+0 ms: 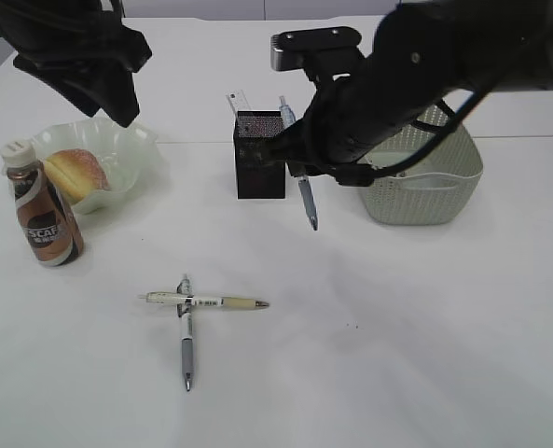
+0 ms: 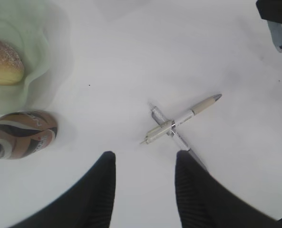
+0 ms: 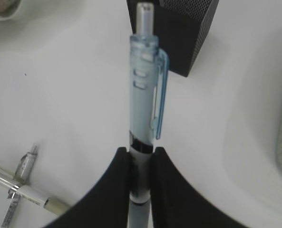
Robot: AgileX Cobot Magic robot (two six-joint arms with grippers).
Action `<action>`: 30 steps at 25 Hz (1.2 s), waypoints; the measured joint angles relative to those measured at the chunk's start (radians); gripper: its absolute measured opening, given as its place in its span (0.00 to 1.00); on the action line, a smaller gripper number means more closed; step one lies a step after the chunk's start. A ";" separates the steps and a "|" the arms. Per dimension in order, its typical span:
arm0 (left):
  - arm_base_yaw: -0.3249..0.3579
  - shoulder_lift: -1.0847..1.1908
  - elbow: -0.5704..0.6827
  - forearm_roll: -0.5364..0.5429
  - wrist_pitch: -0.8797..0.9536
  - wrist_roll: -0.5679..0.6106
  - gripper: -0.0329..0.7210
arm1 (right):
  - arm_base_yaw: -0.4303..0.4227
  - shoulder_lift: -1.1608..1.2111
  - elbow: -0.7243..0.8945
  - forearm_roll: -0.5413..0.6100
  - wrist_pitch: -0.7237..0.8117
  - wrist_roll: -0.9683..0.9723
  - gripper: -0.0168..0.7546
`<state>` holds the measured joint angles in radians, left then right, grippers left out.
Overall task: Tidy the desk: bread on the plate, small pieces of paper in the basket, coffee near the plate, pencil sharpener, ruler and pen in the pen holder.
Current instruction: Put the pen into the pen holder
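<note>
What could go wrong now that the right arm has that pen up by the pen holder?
The right gripper grips the blue pen at the middle of its barrel, so it may swivel and catch the pen holder rim instead of dropping in. The holder is light-looking mesh, and the arm crowds it; a nudge could tip it. Two pens lie crossed on the table, so the open left gripper might grab both.
</note>
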<state>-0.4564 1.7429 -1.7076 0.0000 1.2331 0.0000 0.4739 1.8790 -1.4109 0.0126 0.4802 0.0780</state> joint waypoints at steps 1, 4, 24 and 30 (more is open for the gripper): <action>0.000 0.000 0.000 0.000 -0.002 0.000 0.45 | 0.000 -0.026 0.046 0.000 -0.069 0.000 0.10; 0.000 0.000 0.000 0.000 -0.017 0.000 0.45 | 0.000 -0.099 0.189 -0.002 -0.233 -0.001 0.10; 0.000 0.031 0.000 0.000 -0.055 0.000 0.45 | 0.000 -0.129 0.328 -0.001 -0.856 -0.096 0.10; 0.000 0.037 0.000 0.000 -0.064 0.000 0.45 | 0.000 -0.090 0.302 0.016 -0.879 -0.141 0.10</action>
<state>-0.4564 1.7802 -1.7076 0.0000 1.1691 0.0000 0.4739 1.7888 -1.1088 0.0282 -0.3983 -0.0625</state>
